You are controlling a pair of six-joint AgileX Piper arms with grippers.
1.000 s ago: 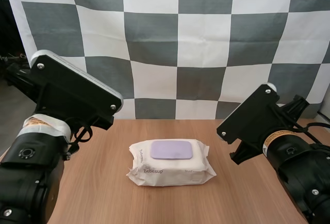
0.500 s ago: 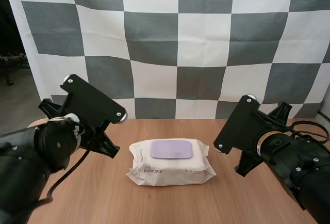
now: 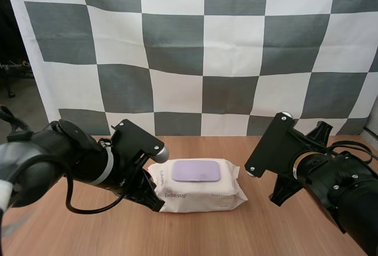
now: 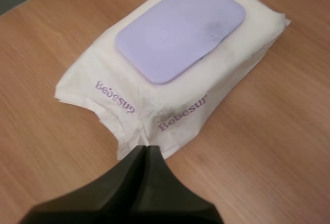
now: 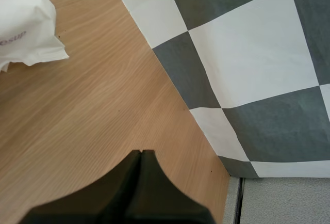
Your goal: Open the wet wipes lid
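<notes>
The pack of wet wipes (image 3: 196, 187) lies flat mid-worktop (image 3: 277, 229), its lilac lid (image 3: 196, 171) closed on top. Our left fingers (image 4: 135, 175) are pressed together as one wedge, holding nothing, their tip just beside the pack's crimped left end. Our right fingers (image 5: 133, 175), likewise together and empty, hang over bare worktop near the pack's other end, apart from it.

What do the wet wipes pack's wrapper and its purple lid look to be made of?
The wrapper looks like thin, soft plastic film, white and fairly matte; it wrinkles, and its sealed end is crimped and ragged. The lid seems to be rigid moulded plastic: smooth, pale purple, flat with rounded corners, lying shut. The table shows wood grain, possibly laminate.
</notes>
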